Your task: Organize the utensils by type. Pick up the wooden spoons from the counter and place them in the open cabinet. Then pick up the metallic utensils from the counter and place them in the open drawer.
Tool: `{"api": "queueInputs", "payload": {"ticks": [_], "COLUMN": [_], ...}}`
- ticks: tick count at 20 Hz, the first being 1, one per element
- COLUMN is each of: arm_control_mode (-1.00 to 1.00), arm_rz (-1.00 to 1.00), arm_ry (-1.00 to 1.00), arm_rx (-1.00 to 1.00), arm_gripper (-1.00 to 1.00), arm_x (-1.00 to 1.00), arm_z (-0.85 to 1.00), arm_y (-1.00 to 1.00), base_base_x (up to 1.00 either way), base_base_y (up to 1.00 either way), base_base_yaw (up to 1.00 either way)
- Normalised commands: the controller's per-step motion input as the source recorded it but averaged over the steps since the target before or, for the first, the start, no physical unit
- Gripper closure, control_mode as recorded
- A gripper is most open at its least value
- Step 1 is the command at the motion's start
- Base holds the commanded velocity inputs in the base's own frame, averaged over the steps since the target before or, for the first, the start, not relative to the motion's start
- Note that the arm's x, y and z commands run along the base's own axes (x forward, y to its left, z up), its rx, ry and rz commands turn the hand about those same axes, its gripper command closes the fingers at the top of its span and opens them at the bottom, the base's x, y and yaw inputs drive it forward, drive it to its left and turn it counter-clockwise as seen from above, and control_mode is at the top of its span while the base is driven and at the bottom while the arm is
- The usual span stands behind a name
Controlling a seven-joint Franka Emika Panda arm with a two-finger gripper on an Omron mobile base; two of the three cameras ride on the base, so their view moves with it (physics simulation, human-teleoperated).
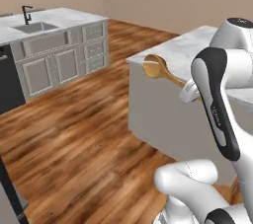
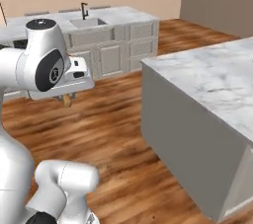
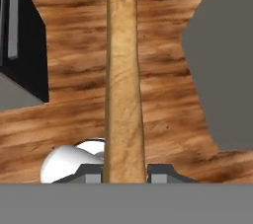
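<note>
My gripper (image 3: 125, 174) is shut on the handle of a wooden spoon (image 3: 123, 70), which runs straight up the hand view over the wood floor. In the left base view the spoon's round bowl (image 1: 155, 66) sticks out to the left of my forearm, level with the edge of the marble counter (image 1: 184, 45); the fingers are hidden behind the arm. One brown end of the spoon (image 2: 66, 100) pokes out below my hand in the right base view, left of the counter (image 2: 217, 77). The open cabinet, the open drawer and the metallic utensils are out of view.
A second marble island with a sink and black faucet (image 1: 27, 16) stands across the wood floor (image 1: 84, 134). A dark appliance front (image 1: 9, 80) sits at its left end. The near counter's grey side wall (image 2: 183, 134) drops to the floor beside me.
</note>
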Motion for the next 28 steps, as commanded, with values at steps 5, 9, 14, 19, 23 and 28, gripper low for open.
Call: {"api": "queueInputs", "payload": {"ticks": [5,9,14,19,23,28], "arm_control_mode": [1.00,1.00,1.00,1.00,1.00,1.00], "arm_rz": [0.00,0.00,0.00,0.00,0.00,0.00], "arm_ry": [0.00,0.00,0.00,0.00,0.00,0.00], "arm_rx": [0.00,0.00,0.00,0.00,0.00,0.00], "arm_gripper": [1.00,1.00,1.00,1.00,1.00,1.00], "arm_x": [0.00,0.00,0.00,0.00,0.00,0.00], "arm_z": [0.00,0.00,0.00,0.00,0.00,0.00], "arm_y": [0.00,0.00,0.00,0.00,0.00,0.00], "base_base_x": [1.00,1.00,1.00,1.00,1.00,1.00], "base_base_y": [0.00,0.00,-0.17,-0.54,-0.48,-0.25], "base_base_yaw": [0.54,0.53,0.50,0.42,0.30,0.17]}}
